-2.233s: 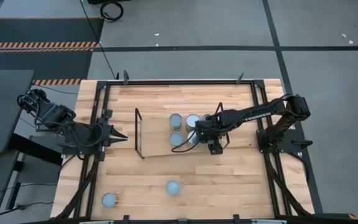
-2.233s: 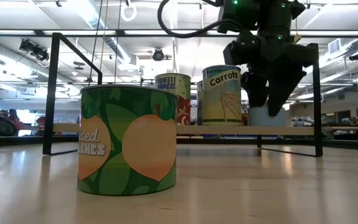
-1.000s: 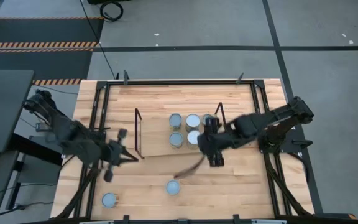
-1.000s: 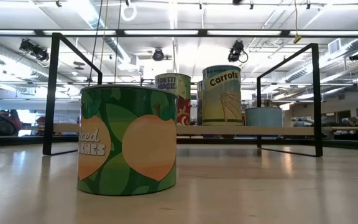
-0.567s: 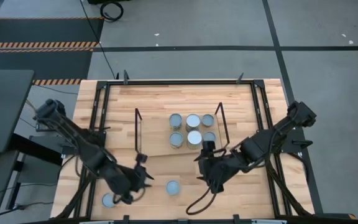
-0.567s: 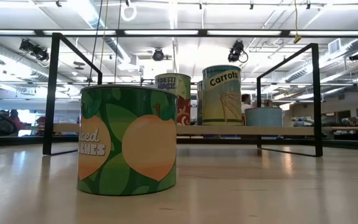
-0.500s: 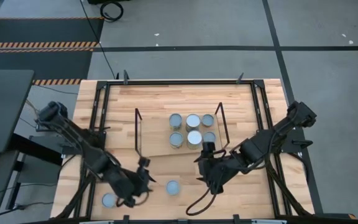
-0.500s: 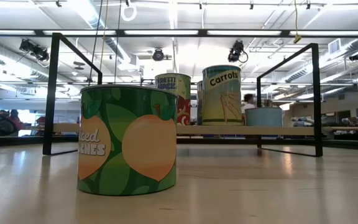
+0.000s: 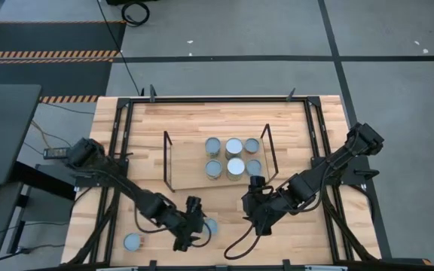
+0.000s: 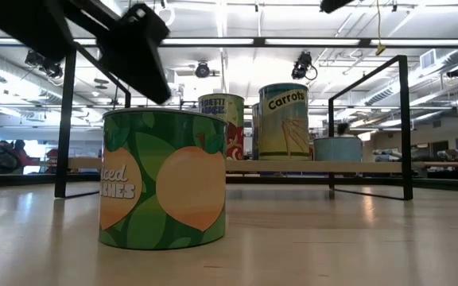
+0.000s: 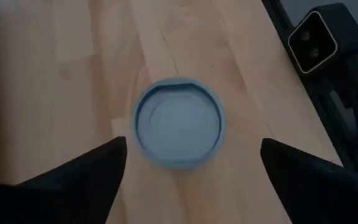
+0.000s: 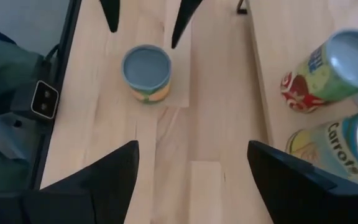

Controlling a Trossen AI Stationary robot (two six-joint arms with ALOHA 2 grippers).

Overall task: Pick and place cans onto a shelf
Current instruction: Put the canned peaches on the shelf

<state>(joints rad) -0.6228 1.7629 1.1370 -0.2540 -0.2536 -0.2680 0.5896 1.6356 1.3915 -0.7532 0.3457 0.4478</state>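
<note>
A can with a green and orange peach label [image 10: 163, 179] stands upright on the table near its front edge, its grey lid [image 11: 179, 130] up. My left gripper [image 9: 196, 224] hovers open just above it, one finger [image 11: 92, 168] on either side, touching nothing. My right gripper [image 9: 250, 217] hangs open to the can's right, over bare wood, in front of the shelf [image 9: 191, 159]. Several cans [image 9: 234, 156] stand upright on the shelf. One more can [image 9: 132, 242] stands at the near left corner.
Black rails [image 9: 123, 150] frame the table. The shelf's thin black wire end frames [image 9: 167, 161] rise at its two ends. A camera block [image 11: 320, 38] sits at the near table edge, close to the peach can. Bare wood lies between the shelf and the near edge.
My left gripper has swung from beside the shelf's left end toward the near edge and to the right, ending over the peach can. My right gripper has drawn back from the shelf toward the near edge. No can has moved.
</note>
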